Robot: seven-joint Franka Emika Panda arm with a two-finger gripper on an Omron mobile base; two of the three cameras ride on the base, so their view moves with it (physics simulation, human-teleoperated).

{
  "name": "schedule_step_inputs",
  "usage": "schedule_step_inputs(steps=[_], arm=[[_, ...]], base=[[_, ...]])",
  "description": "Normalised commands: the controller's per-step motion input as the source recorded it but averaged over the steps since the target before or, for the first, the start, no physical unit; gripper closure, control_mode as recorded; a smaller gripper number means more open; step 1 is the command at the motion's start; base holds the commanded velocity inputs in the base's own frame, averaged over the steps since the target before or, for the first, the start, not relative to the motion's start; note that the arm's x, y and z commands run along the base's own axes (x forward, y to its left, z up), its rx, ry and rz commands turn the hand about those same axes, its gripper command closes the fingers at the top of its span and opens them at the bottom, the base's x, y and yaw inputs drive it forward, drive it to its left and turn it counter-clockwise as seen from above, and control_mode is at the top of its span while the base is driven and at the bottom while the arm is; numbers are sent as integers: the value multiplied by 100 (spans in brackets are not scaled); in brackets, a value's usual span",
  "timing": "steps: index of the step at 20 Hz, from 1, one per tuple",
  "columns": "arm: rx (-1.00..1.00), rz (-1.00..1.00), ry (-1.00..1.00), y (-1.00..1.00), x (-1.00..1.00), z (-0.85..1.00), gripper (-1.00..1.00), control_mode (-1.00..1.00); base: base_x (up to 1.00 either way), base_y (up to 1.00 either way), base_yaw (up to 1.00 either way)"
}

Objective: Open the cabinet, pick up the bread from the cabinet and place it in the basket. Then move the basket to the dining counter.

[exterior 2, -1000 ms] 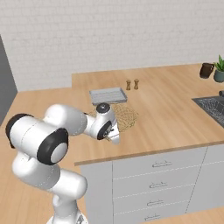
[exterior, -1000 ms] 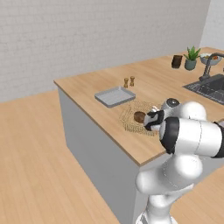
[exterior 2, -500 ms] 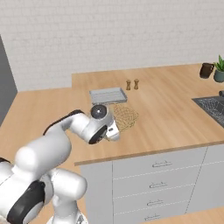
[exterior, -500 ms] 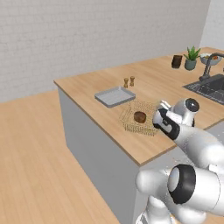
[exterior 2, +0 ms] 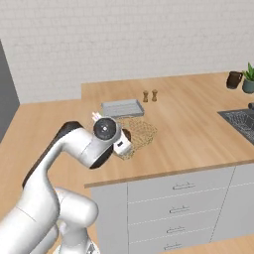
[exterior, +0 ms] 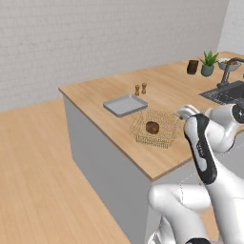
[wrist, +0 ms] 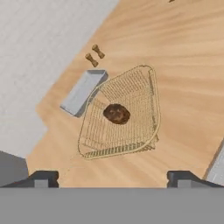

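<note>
On the light wood top of the dining counter [exterior: 167, 90], near its front edge, you have the basket [exterior: 156, 128] sitting flat, with the bread [exterior: 152, 127] resting inside it on the mesh floor. Just beyond the basket, toward the far left, lies the flat grey tray [exterior: 125, 105], and past that stand two small shakers [exterior: 140, 88], well clear of the wire rim.

In the hand view, the gripper [wrist: 112, 178] looks down on the basket [wrist: 120, 114] from above and from the near side. Its two fingertips [wrist: 43, 178] stand far apart at the lower corners with nothing between them, so the jaws are wide and hold nothing. The bread [wrist: 116, 113] shows as a dark round lump about mid-basket.

Judging from how things lie, you are at the tail of the task: bread in the basket, basket on the island counter (plain grey side below, no tiles behind it). What is left looks like a clean retreat. For that, lift the hand straight up and away from the near rim before swinging, since the wire mesh is light and a fingertip catching it would drag the basket toward the edge. If you think the basket sits too near that edge, nudging it inward would call for a fresh grip on the rim, not a push.
</note>
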Motion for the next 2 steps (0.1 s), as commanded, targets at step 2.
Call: schedule_step_inputs(steps=[2], arm=[[-1,29,-4,35,-76,93,-100,-100]], base=[[0,0,0]])
